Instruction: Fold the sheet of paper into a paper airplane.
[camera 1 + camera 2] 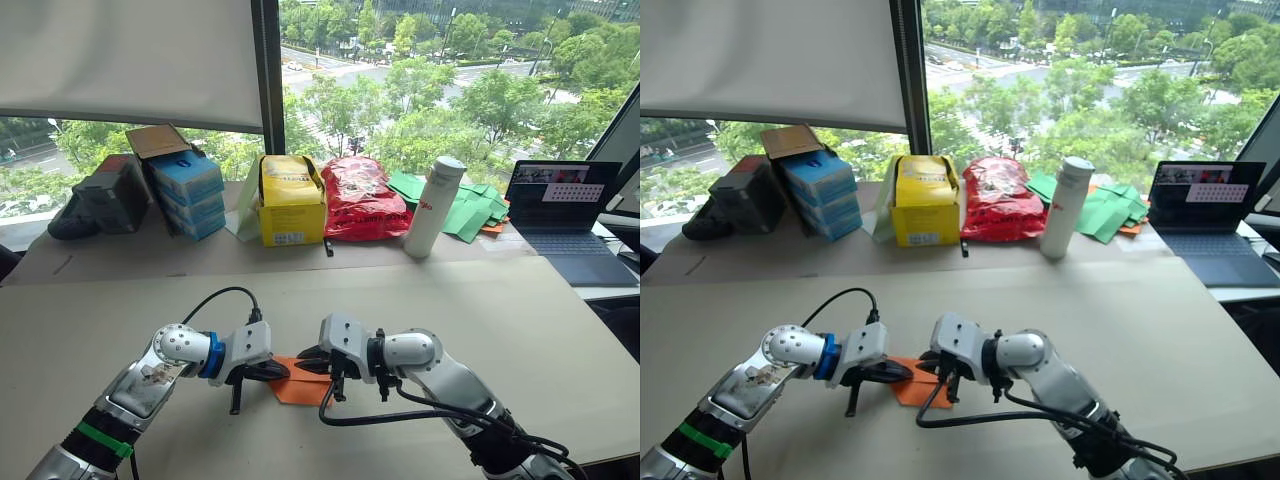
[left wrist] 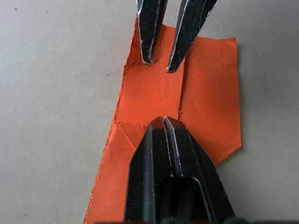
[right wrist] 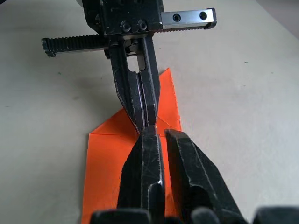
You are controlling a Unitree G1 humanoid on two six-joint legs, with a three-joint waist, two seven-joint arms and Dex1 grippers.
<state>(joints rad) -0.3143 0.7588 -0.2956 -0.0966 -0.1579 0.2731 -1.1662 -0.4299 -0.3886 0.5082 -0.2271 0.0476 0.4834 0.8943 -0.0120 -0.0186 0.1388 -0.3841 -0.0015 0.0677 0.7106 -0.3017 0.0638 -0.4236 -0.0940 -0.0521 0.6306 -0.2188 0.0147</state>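
The orange sheet of paper [image 1: 301, 388] lies flat on the beige table, creased, with folded layers and one pointed end [image 3: 167, 88]. My left gripper [image 2: 163, 120] is shut, its joined tips resting on the paper's middle crease; I cannot tell whether they pinch a layer. My right gripper [image 3: 161, 133] faces it from the other side, tip to tip, with its fingers [image 2: 148, 42] a narrow gap apart over the paper. Both grippers meet above the paper [image 1: 912, 388] near the table's front middle.
Along the back of the table stand blue boxes [image 1: 188, 190], a yellow box [image 1: 292, 200], a red crinkly bag [image 1: 360, 198], a white bottle [image 1: 434, 207], green papers [image 1: 470, 205] and a laptop [image 1: 565, 215]. Black cables [image 1: 225, 298] loop from both wrists.
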